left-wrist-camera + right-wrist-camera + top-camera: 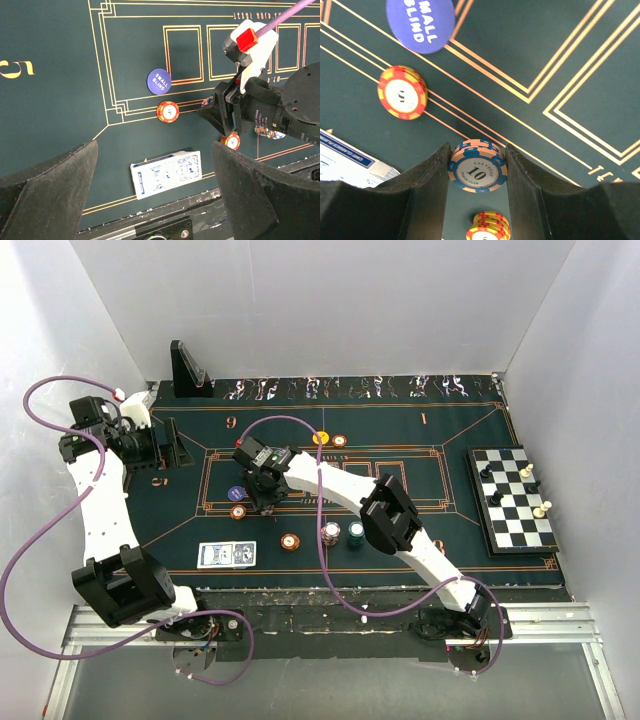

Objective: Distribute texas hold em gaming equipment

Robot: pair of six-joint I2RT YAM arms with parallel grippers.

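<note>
Near the middle of the green table (420, 440), my right tool (478, 150) is squeezed on a blue chip (477, 170) with a 10 on it, one finger on each side. I cannot tell if the chip touches the table. Close by I see a red and yellow chip (402, 92) and the round blue small blind button (420, 22), both lying flat. My left tool (155, 146) is over the left side, its fingers wide apart, holding nothing. The blue-backed cards (166, 174) lie flat by the near edge. A pink-white stack (331, 533) and a teal stack (356, 534) stand side by side.
</note>
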